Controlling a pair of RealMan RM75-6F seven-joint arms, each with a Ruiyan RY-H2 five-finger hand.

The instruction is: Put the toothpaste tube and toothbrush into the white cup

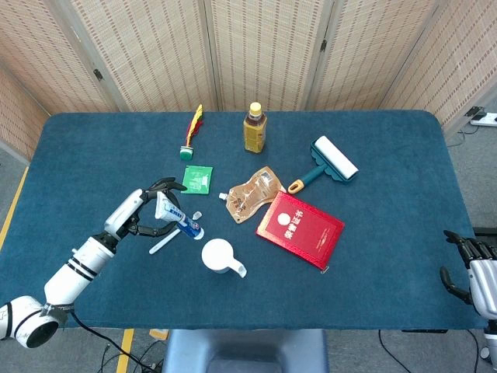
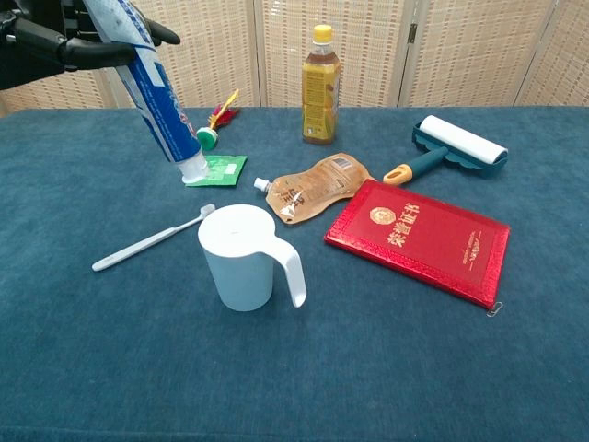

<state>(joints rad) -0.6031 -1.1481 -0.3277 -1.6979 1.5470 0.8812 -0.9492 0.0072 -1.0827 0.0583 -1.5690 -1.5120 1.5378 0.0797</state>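
Observation:
My left hand point(image 1: 147, 208) point(image 2: 64, 41) holds the blue and white toothpaste tube point(image 1: 177, 217) point(image 2: 161, 101) by its flat end, tilted in the air with the cap pointing down toward the white cup point(image 1: 220, 256) point(image 2: 241, 258). The cap hangs a little left of and behind the cup's rim. A white toothbrush point(image 2: 152, 238) point(image 1: 160, 244) lies flat on the blue cloth just left of the cup, partly hidden under the hand in the head view. My right hand point(image 1: 469, 264) sits at the table's right edge, fingers curled, holding nothing.
A red booklet point(image 2: 419, 238), a brown refill pouch point(image 2: 315, 187), a lint roller point(image 2: 451, 147), a tea bottle point(image 2: 319, 86), a green packet point(image 2: 216, 170) and a shuttlecock point(image 2: 214, 122) lie behind and right of the cup on the table point(image 1: 388, 256).

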